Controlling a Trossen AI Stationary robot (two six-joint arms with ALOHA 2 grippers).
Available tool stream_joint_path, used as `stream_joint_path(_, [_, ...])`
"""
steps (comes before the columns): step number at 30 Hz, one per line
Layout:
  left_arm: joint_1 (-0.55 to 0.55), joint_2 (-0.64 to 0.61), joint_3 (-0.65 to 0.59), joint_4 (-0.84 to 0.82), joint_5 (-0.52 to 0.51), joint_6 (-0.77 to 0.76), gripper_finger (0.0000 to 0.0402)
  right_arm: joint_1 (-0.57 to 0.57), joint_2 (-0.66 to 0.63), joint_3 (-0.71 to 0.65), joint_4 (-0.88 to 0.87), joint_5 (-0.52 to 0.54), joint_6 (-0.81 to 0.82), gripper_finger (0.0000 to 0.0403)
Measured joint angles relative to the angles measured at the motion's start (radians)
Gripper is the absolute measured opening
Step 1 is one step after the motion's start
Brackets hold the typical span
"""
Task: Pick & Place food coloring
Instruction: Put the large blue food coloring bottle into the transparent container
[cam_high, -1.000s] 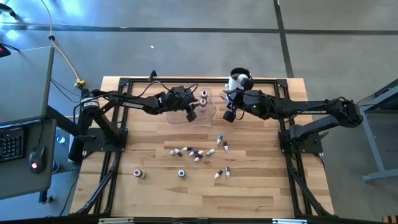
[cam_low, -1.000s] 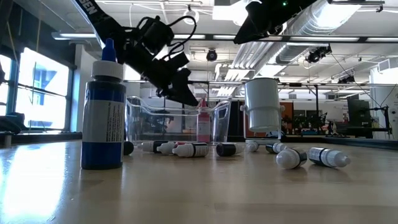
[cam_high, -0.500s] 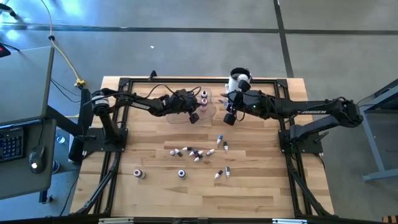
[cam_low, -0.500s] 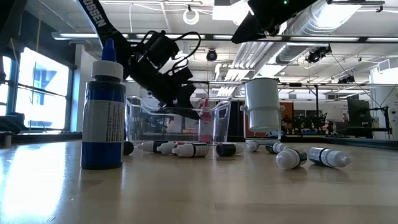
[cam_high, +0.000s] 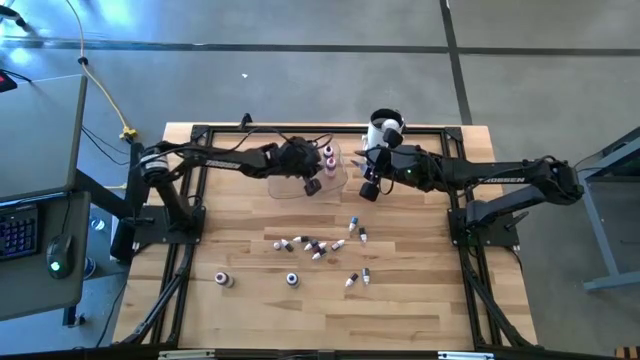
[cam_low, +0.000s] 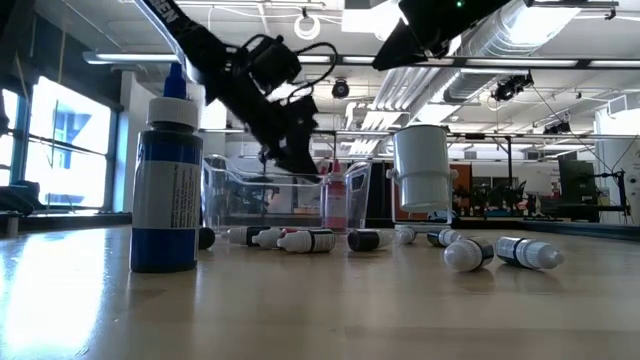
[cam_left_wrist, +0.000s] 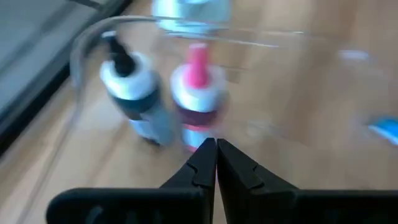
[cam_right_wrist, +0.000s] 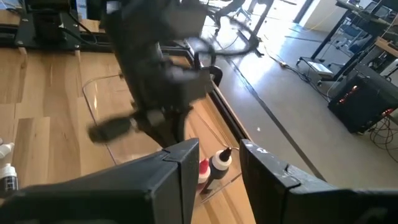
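The left hand (cam_high: 312, 187) hangs over the clear tray (cam_high: 285, 191) at the far side of the bench (cam_high: 250, 300), its fingers pressed together on nothing. 2 food coloring bottles (cam_high: 328, 156) stand upright inside the tray, 1 pink-tipped (cam_left_wrist: 198, 93) and 1 dark-tipped (cam_left_wrist: 134, 87), probably set there for collection. Of the other bottles (cam_high: 312, 246), the small ones lie loose mid-bench and 2 larger ones stand nearer the front. The right hand (cam_high: 368, 187) waits beside the tray, half open and empty, near the white container (cam_high: 381, 128).

You see the light wooden slatted table (cam_high: 240, 310) in the frame's centre. On it lie scattered small whitish food coloring bottles (cam_high: 318, 247), and a clear plastic tray (cam_high: 290, 185) toward the top.
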Motion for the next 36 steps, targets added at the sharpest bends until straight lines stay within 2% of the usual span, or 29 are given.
stream_joint_path(4, [-0.001, -0.104, 0.086, -0.271, 0.103, 0.0, 0.0009, 0.0, 0.0, 0.0, -0.004, -0.005, 0.0, 0.0108])
stream_joint_path(8, [-0.003, -0.247, 0.213, -0.603, 0.111, 0.0, 0.0009, 0.0, 0.0, 0.0, -0.004, -0.073, 0.0, 0.0108])
stream_joint_path(12, [-0.04, -0.408, 0.273, -0.802, 0.036, -0.001, 0.0009, 0.0, 0.011, 0.0, 0.019, -0.244, -0.026, 0.0108])
stream_joint_path(16, [-0.134, -0.601, 0.23, -0.879, 0.023, -0.06, 0.0002, 0.001, 0.075, 0.0, 0.116, -0.443, -0.107, 0.0108])
stream_joint_path(20, [-0.291, -0.788, 0.07, -0.85, -0.065, -0.163, 0.0001, 0.003, 0.183, 0.0, 0.319, -0.655, -0.181, 0.0108])
stream_joint_path(24, [-0.459, -0.969, -0.185, -0.707, -0.178, -0.295, 0.0001, 0.022, 0.27, 0.024, 0.432, -0.832, -0.177, 0.0108])
stream_joint_path(27, [-0.556, -1.08, -0.374, -0.558, -0.226, -0.32, 0.0001, 0.067, 0.318, 0.076, 0.411, -0.863, -0.177, 0.0108])
stream_joint_path(30, [-0.614, -1.151, -0.51, -0.42, -0.246, -0.323, 0.0001, 0.134, 0.375, 0.116, 0.343, -0.864, -0.158, 0.0108])
stream_joint_path(33, [-0.64, -1.192, -0.585, -0.354, -0.246, -0.323, 0.0001, 0.208, 0.455, 0.137, 0.346, -0.856, -0.157, 0.0108])
stream_joint_path(36, [-0.643, -1.202, -0.602, -0.348, -0.246, -0.325, 0.0001, 0.262, 0.524, 0.182, 0.367, -0.856, -0.158, 0.0111])
